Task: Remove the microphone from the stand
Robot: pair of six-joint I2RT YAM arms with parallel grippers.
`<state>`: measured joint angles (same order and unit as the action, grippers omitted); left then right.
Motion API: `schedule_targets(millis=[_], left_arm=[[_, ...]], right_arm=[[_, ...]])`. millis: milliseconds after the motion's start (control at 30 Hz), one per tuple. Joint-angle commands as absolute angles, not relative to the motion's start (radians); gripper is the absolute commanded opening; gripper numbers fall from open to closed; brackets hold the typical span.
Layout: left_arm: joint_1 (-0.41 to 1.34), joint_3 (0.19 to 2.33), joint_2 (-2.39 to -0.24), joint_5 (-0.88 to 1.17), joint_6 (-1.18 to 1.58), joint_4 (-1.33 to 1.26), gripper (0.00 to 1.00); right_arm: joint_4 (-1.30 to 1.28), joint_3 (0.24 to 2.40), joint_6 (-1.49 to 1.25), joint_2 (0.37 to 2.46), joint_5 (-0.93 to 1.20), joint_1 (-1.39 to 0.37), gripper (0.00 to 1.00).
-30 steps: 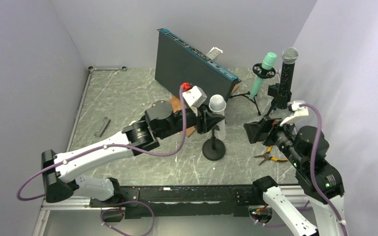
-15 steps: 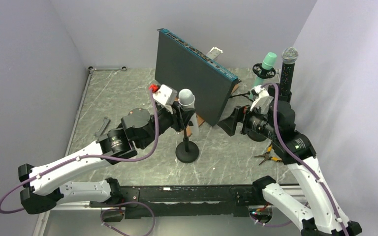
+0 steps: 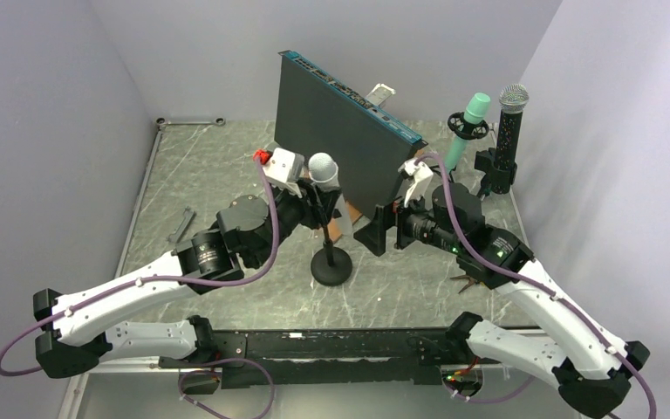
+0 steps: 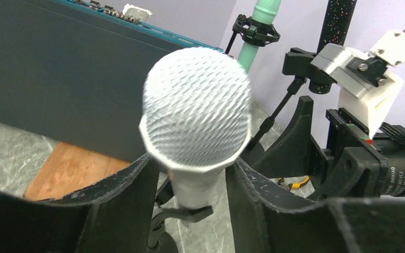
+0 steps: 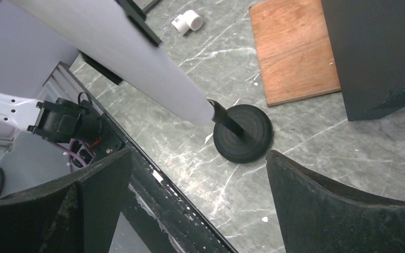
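The silver mesh-headed microphone sits in its black round-based stand near the middle of the grey marbled table. The left end effector is opening around its handle just under the head. The right end effector hangs just beside the stand on its right, fingers spread wide, holding nothing and pointed at the stand.
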<state>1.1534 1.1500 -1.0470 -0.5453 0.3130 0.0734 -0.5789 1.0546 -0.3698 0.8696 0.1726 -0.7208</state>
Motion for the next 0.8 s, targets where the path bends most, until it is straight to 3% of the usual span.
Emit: schedule_targets(millis=[0,67,333,500,767], left_arm=[[1.157,1.119,-1.024,-0.492,0.321,0.068,0.63],[1.157,1.104,-1.01,-0.502,0.327,0.068,0.77],[1.152,1.0,-0.898,-0.452,0.305,0.078,0.94],[1.127,0.891,-0.762,-0.389,0.275,0.098,0.99],[1.031,0.738,-0.593,-0.166,0.193,0.085,0.99]], right_arm=[[-0.54,1.127,-0.358,0.872,0.016,-0.821,1.0],[-0.563,1.16,-0.344,0.888,-0.085,-0.888,1.0],[-0.607,1.258,-0.32,0.955,-0.321,-1.016,1.0],[-0.606,1.326,-0.291,1.014,-0.35,-1.047,1.0],[-0.585,1.408,-0.242,1.087,-0.391,-1.075,0.97]])
